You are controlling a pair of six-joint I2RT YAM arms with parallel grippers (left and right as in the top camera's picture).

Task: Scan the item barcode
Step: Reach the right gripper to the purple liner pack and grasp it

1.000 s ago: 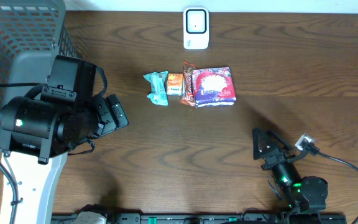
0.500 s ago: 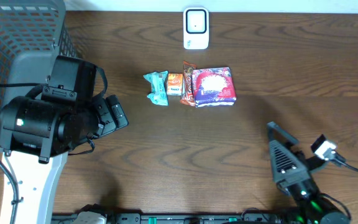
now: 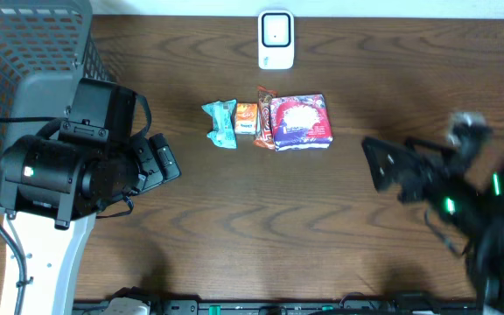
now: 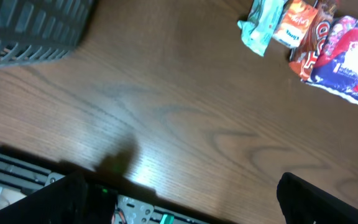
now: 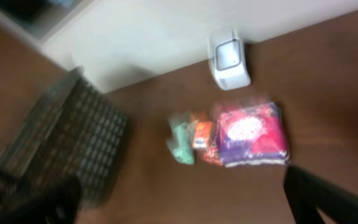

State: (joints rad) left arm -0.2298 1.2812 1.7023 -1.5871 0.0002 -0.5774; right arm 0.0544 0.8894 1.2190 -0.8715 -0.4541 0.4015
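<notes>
Several snack items lie in a row at mid-table: a teal packet [image 3: 220, 122], a small orange packet [image 3: 246, 118], a red-brown bar [image 3: 264, 118] and a purple-pink package [image 3: 302, 122]. A white scanner [image 3: 276, 39] stands at the far edge behind them. My right gripper [image 3: 376, 166] hangs open and motion-blurred to the right of the purple package, holding nothing. Its wrist view shows the scanner [image 5: 229, 61] and the purple package [image 5: 252, 134] ahead of the gripper [image 5: 179, 205]. My left gripper [image 3: 166, 159] is open and empty, left of the teal packet [image 4: 261, 28].
A grey mesh basket [image 3: 24, 52] fills the far left corner, also seen in the right wrist view [image 5: 73, 143]. A black rail [image 3: 278, 306] runs along the table's front edge. Bare wood lies between the two grippers.
My right arm has risen from the front right edge and swung toward the far side, ending level with the items and to their right. The left arm has not moved.
</notes>
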